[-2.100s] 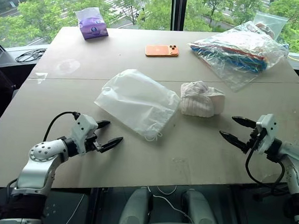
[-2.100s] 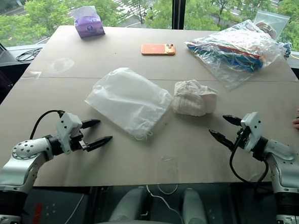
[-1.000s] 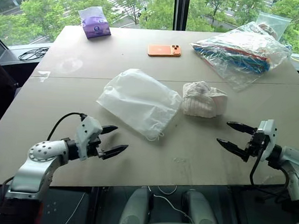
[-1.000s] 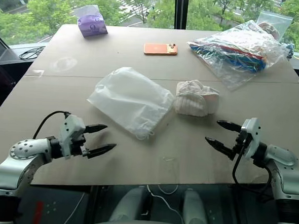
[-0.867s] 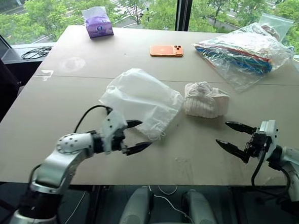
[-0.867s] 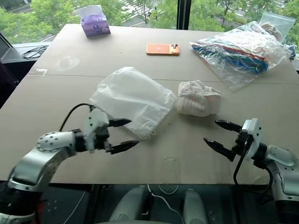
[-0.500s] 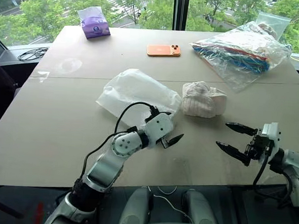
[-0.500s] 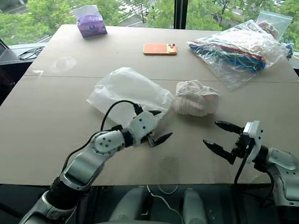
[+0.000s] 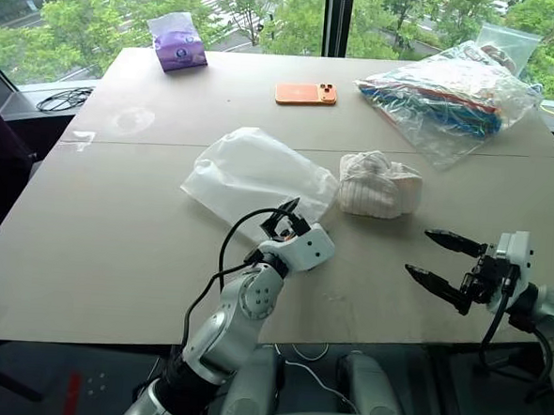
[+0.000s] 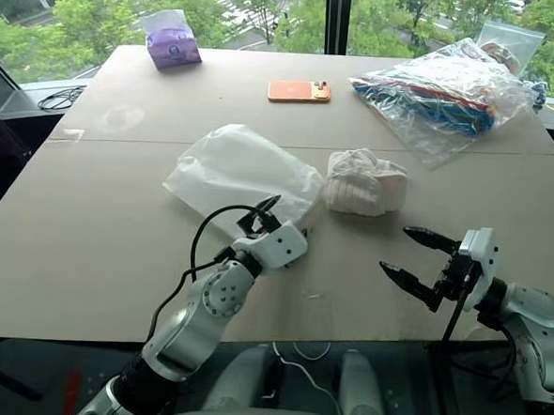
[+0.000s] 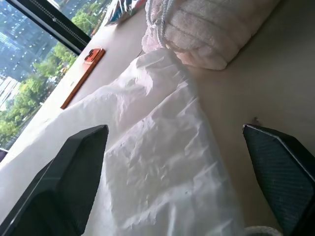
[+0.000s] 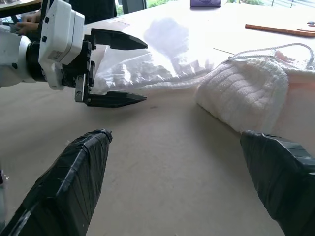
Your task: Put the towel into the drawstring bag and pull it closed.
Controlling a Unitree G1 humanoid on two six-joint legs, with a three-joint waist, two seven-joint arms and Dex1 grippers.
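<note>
Left pincer (image 12: 118, 69): wide, empty, at mouth edge of thin translucent white drawstring bag (image 9: 256, 173), positioned to grip | right pincer (image 9: 447, 265): wide, empty, waiting at 5 o'clock of bunched off-white ribbed towel (image 9: 377, 185) | tabletop (image 9: 105, 244)

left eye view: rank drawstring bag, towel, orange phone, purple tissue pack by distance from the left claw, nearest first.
From the left claw:
1. drawstring bag – right at the claw's tips, mid-table.
2. towel – beside the bag, toward the robot's right.
3. orange phone – farther back, past the bag.
4. purple tissue pack – far left corner by the window.
</note>
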